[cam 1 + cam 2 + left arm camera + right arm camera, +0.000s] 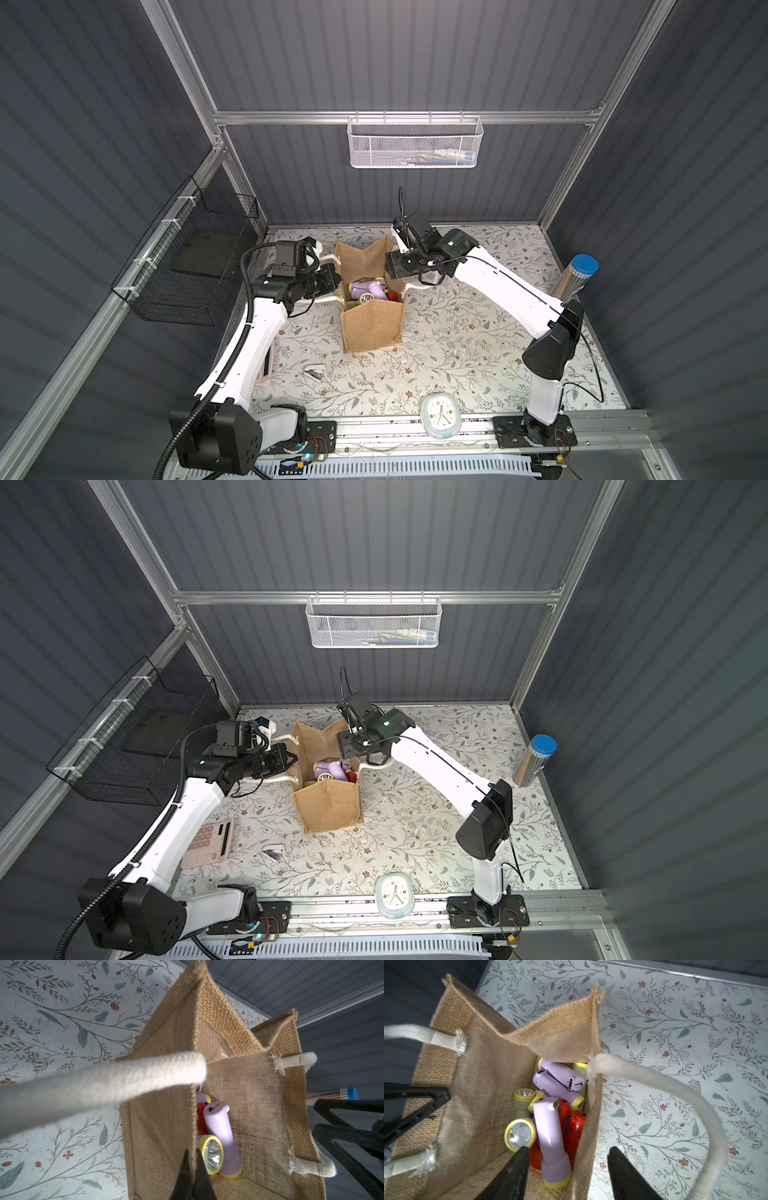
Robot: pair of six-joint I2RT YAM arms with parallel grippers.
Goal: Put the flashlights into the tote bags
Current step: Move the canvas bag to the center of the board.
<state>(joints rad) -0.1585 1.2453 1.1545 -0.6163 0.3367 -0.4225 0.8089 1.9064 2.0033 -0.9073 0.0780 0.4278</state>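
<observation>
Several flashlights (550, 1136) lie heaped at the bottom of the tote bag (372, 328), which stands upright near the middle of the surface (457, 353). Lavender ones with yellow heads, a red one (575, 1124) and a pale green one (523, 1103) show in the right wrist view. None is seen loose on the surface in both top views, so the task looks close to done, though the arms hide part of it.

The left tool (192, 1155) is clenched on the top edge of the bag wall nearest its arm, pinching the burlap and holding the mouth wide. The right tool (568, 1148) is released and carries nothing. It straddles the opposite wall, with one finger (512, 1172) inside the bag above the pile and the other outside.

The step in hand appears to be taking hold of that opposite wall with the right tool. To do that well, it should stay astride the rim and close on the wall, since a sideways pull would drag the wall and could tip the bag. The white rope handle (675, 1095) loops just beside the outer finger and could snag it, so the grip should stay clear of that loop. The left tool's pinch should hold firm while the right one takes its grip.
</observation>
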